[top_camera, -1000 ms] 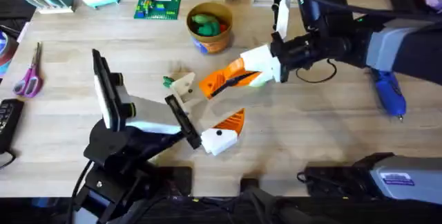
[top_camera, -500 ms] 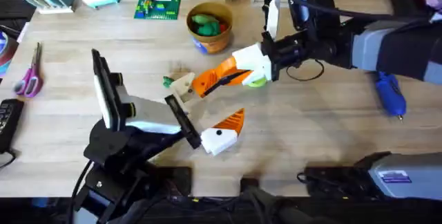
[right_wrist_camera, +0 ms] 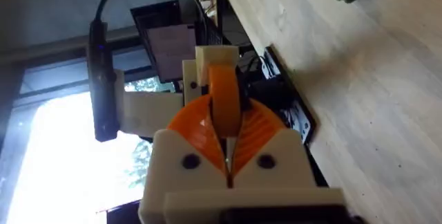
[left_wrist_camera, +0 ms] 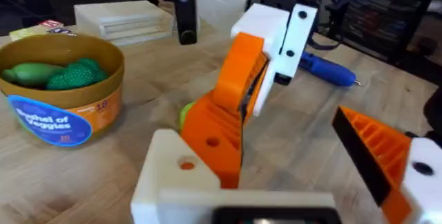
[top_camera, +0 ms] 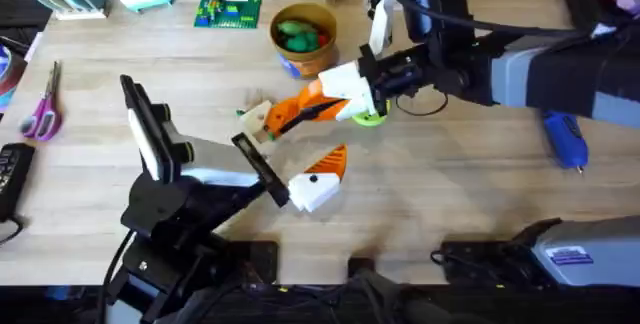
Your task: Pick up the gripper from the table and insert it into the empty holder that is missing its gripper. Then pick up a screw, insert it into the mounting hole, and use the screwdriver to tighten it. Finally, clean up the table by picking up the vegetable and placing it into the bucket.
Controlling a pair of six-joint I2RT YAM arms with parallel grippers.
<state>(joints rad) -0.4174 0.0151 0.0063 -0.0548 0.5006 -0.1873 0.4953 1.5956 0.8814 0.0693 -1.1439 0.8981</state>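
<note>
- Right hand [top_camera: 290, 114] had reached in across the counter [top_camera: 450, 204], its two orange pads squeezed together on the loose orange gripper [top_camera: 283, 116], which stuck out past the tips. Right wrist view showed the same piece [right_wrist_camera: 224, 103] pinched betw. the pads.
- That gripper sat right at the holder [top_camera: 262, 117], the bare white finger base on the left hand. In the left wrist view the orange piece [left_wrist_camera: 215, 141] was up against the white holder [left_wrist_camera: 176, 175], touching it. Couldn't tell if it was fully seated.
- Left hand [top_camera: 290, 154] was spread apart: bare holder on one side, and its other finger [top_camera: 318, 179] w/ its orange tip still fitted, well apart from it.
- Bucket [top_camera: 303, 39] stood on the counter just beyond the holder, w/ green toy veg inside. Printed label was readable in the left wrist view [left_wrist_camera: 62, 89].
- Small dark-green vegetable [top_camera: 243, 116] lay on the counter just beside the holder, on the side away from the right arm.
- Blue screwdriver [top_camera: 563, 139] lay far from the holder, out toward the right edge of the counter, partly under the right arm.
- Lime-green disc [top_camera: 370, 116] peeked out under the right hand's wrist, near the bucket.
- Scissors [top_camera: 42, 104] were way off on the opp. side from the screwdriver.
</note>
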